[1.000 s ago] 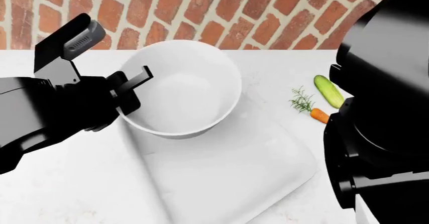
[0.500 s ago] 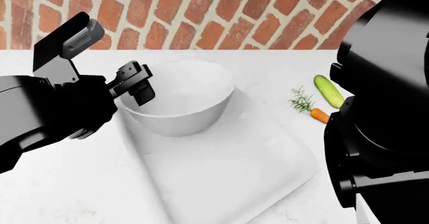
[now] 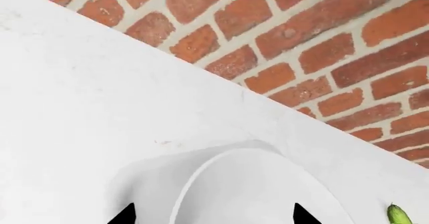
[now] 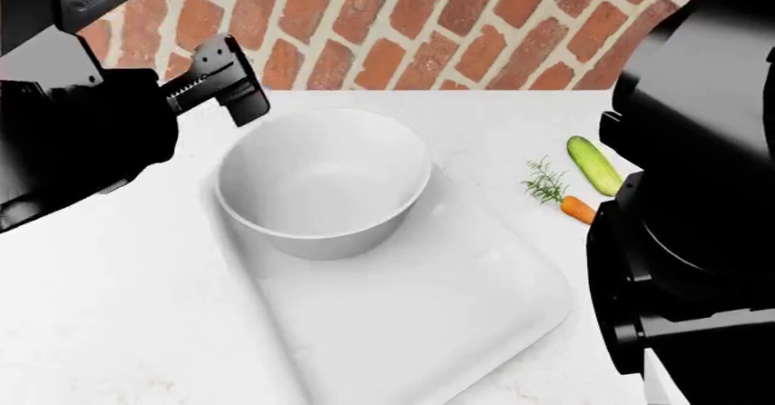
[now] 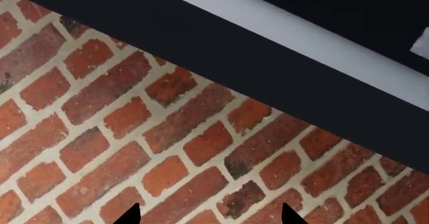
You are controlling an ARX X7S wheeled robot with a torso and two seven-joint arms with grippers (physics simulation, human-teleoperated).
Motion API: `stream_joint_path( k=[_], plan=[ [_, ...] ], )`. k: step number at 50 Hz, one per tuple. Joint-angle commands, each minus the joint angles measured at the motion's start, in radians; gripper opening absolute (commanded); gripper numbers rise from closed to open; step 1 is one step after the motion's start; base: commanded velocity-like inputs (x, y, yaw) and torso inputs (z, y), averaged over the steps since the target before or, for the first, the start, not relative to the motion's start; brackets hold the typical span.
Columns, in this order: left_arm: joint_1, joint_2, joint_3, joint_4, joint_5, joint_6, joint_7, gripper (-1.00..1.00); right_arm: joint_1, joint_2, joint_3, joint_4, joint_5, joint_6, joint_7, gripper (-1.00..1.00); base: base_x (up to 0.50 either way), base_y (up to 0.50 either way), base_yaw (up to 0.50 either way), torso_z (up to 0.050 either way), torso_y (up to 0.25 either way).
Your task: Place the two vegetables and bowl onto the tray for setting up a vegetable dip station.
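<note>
Bowl (image 4: 322, 182) sits on tray (image 4: 485, 305); left tool (image 4: 224, 78) empty, tips apart. 2 veg remain: cucumber (image 4: 593, 164) & carrot (image 4: 576, 208) lie right of tray, nearer right tool, whose tips are also apart.

Your left gripper (image 4: 224, 78) hangs above and behind the bowl's (image 4: 321, 182) far-left rim, clear of it, its fingers spread and holding nothing. The left arm reaches in from the bowl's left, wrist raised. Your right arm stands as a dark bulk well to the bowl's right; its gripper (image 5: 209, 215) shows only two fingertips set apart, with nothing between them.
</note>
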State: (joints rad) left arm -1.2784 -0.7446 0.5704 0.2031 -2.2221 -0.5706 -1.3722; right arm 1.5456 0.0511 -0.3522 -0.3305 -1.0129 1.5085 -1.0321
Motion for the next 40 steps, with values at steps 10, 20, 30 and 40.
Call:
stream_joint_path(
  k=[10,20,30,40],
  plan=[
    [-0.294,-0.025,-0.026,-0.001,0.455,-0.098,0.326,1.0,0.023,-0.007,0.009,0.051,-0.153,0.06,-0.208,1.0,0.0,0.0,0.0,0.0,0.0],
    [-0.314,-0.059,-0.041,0.009,0.5,-0.099,0.385,1.0,0.103,0.053,0.063,0.215,-0.316,0.062,-0.539,1.0,0.0,0.0,0.0,0.0,0.0],
    [-0.312,-0.064,-0.045,-0.004,0.504,-0.095,0.385,1.0,0.198,0.105,0.089,0.36,-0.141,0.062,-0.539,1.0,0.0,0.0,0.0,0.0,0.0],
    [-0.309,-0.059,-0.039,-0.007,0.505,-0.097,0.383,1.0,0.221,0.156,0.175,0.456,-0.065,0.062,-0.539,1.0,0.0,0.0,0.0,0.0,0.0]
  ],
)
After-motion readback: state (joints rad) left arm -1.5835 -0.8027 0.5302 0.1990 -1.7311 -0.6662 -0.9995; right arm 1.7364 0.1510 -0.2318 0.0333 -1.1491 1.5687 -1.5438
